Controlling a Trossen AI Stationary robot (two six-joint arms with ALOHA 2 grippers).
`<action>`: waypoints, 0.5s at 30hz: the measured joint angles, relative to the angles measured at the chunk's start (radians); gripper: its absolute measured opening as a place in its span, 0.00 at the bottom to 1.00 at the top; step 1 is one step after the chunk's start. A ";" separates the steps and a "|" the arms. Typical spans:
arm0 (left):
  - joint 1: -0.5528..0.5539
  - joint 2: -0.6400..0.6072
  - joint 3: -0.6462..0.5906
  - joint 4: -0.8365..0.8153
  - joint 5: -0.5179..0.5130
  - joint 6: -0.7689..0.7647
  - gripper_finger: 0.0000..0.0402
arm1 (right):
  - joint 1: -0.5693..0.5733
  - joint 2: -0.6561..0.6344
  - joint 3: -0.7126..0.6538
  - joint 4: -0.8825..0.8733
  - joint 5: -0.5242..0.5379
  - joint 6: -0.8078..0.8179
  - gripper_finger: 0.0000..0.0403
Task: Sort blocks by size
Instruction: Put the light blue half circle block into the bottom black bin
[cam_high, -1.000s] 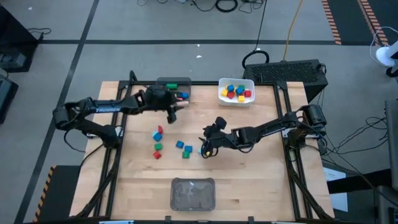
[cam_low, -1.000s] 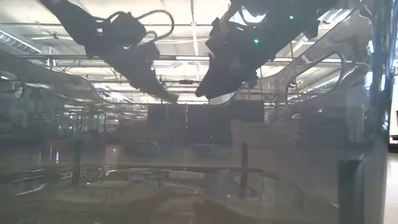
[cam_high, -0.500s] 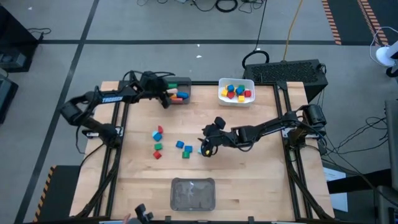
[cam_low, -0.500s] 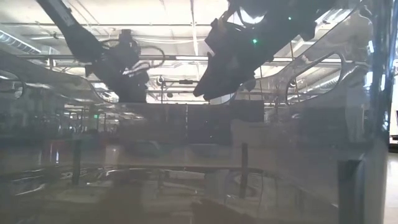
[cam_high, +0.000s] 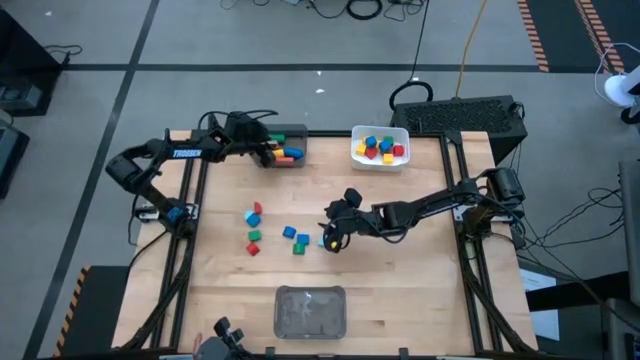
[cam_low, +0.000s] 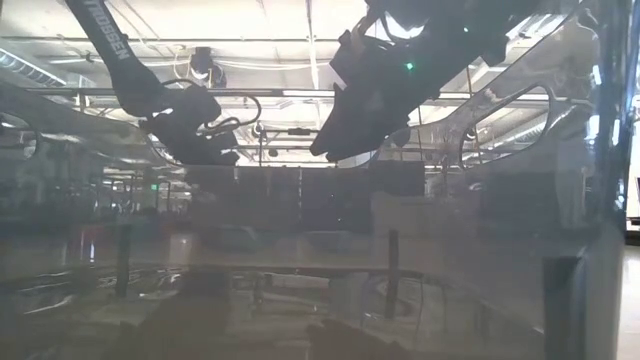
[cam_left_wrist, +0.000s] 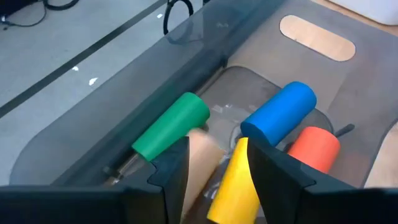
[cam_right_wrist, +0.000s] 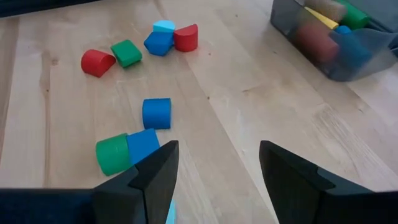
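Overhead, a clear lidded container (cam_high: 310, 311) lies at the near edge of the wooden bench (cam_high: 400, 280). Mid-bench, loose blocks (cam_high: 275, 230) lie scattered in red, blue and green. The right gripper (cam_high: 331, 238) hovers just right of them, over a pale blue piece; its wrist view alone shows the two fingers (cam_right_wrist: 155, 171) spread apart and grasping nothing, with a green cylinder (cam_right_wrist: 112, 154) touching a blue block (cam_right_wrist: 143, 144) just ahead, and a blue cylinder (cam_right_wrist: 156, 113) beyond those.

At the far edge stand a grey bin (cam_high: 296, 132) on the left and a white bin (cam_high: 355, 150) holding small red, yellow and blue cubes. The left gripper (cam_high: 266, 155) reaches into the grey bin. The left wrist view shows the contents: a yellow bar (cam_left_wrist: 235, 186) lies between the parted fingers (cam_left_wrist: 171, 171), whether gripped or released cannot be told, with a tan piece (cam_left_wrist: 200, 163) beside it, then a green cylinder (cam_left_wrist: 171, 126), a blue cylinder (cam_left_wrist: 278, 114) and a red cylinder (cam_left_wrist: 314, 148).

The level view shows only both arms overhead through reflections.
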 joint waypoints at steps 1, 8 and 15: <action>0.001 0.000 0.000 0.000 0.000 0.000 0.41 | -0.001 0.000 0.000 0.000 0.000 0.000 0.52; -0.006 -0.021 0.000 -0.023 0.000 0.000 0.41 | -0.001 0.002 0.000 -0.015 -0.082 0.019 0.52; -0.069 -0.160 0.000 -0.078 0.108 0.000 0.41 | 0.005 0.036 -0.001 -0.104 -0.157 0.053 0.52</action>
